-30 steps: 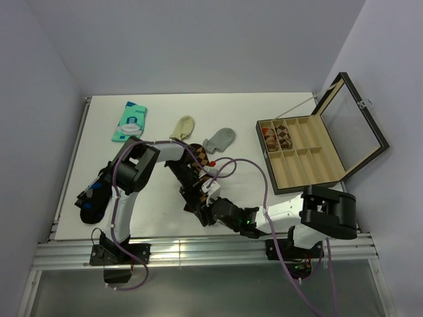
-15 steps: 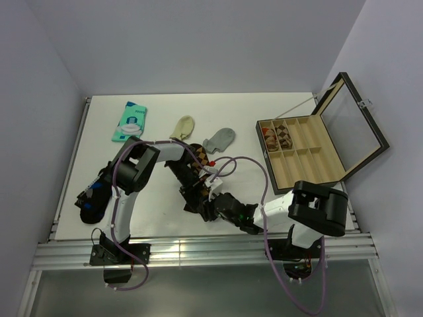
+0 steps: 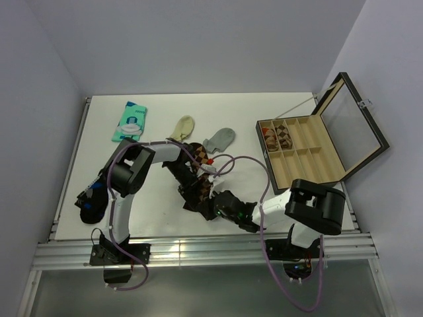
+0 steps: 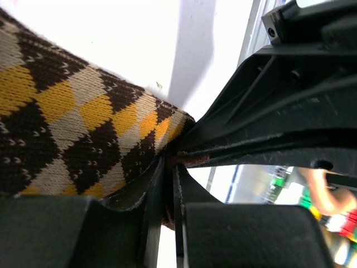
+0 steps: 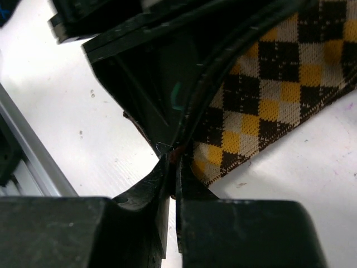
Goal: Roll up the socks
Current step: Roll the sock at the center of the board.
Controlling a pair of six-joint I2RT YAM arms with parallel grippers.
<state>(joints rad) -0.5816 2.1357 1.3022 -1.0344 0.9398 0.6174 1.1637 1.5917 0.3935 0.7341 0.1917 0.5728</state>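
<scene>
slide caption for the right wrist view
right gripper shut on the end of the argyle sock on the white table

No legible text or labels

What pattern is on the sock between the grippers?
Argyle sock: dark brown with yellow and tan diamonds; clearest in the left wrist view.

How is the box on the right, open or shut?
Open. The box has its glass lid tilted back, so the compartments show; two hold patterned socks.
</scene>
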